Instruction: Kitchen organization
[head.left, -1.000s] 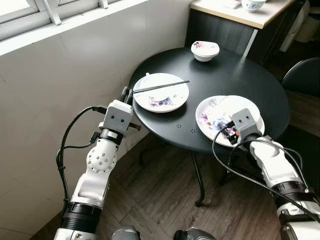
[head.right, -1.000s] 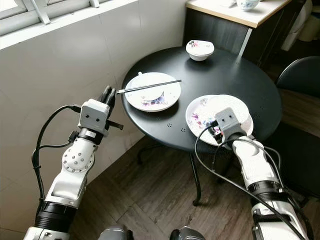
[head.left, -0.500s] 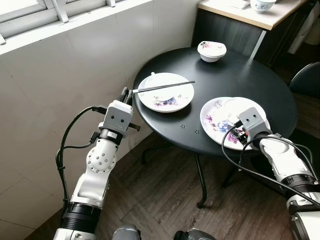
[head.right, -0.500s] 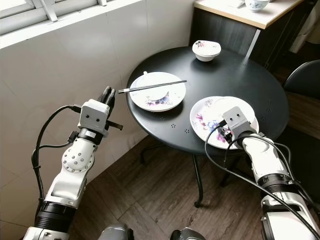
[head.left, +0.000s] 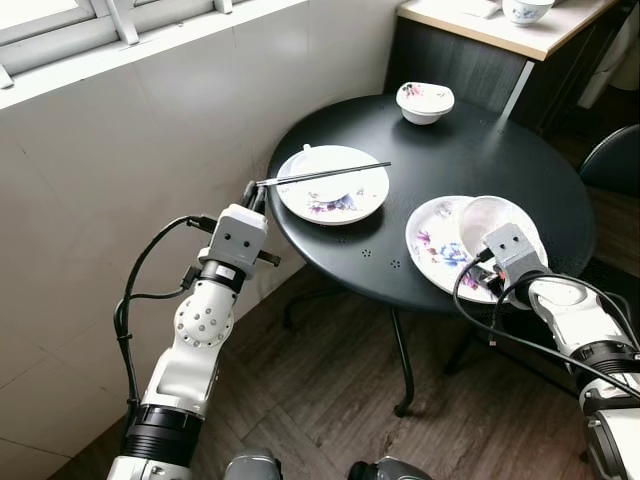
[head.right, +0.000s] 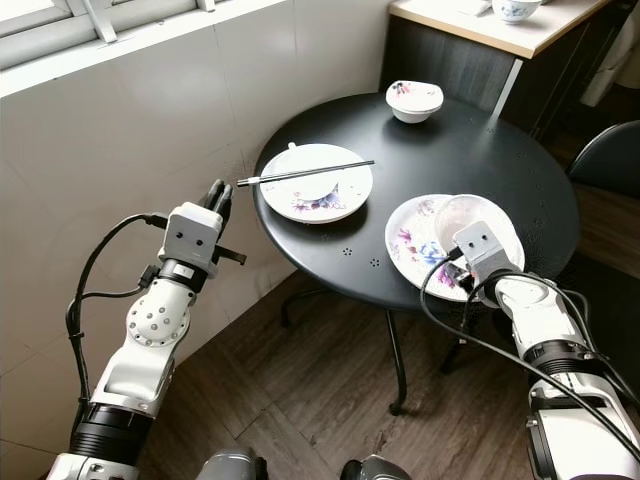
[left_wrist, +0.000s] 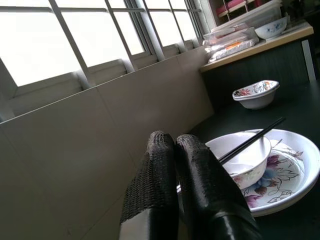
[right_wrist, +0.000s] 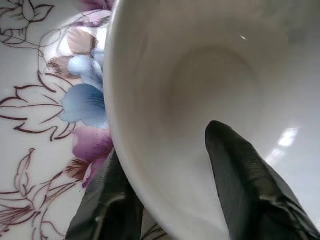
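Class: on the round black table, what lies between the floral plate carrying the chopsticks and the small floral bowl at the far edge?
Nothing: in the left eye view, bare black tabletop separates the plate from the bowl.

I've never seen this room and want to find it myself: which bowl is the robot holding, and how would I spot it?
Start at the round black table by the tiled wall. On its near right edge lies a flowered plate, and on that plate the white bowl sits tipped up, its rim between the right gripper's fingers. The other bowls sit level, and one carries chopsticks.

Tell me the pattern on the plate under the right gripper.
Plate: white with blue-purple flowers; right wrist view.
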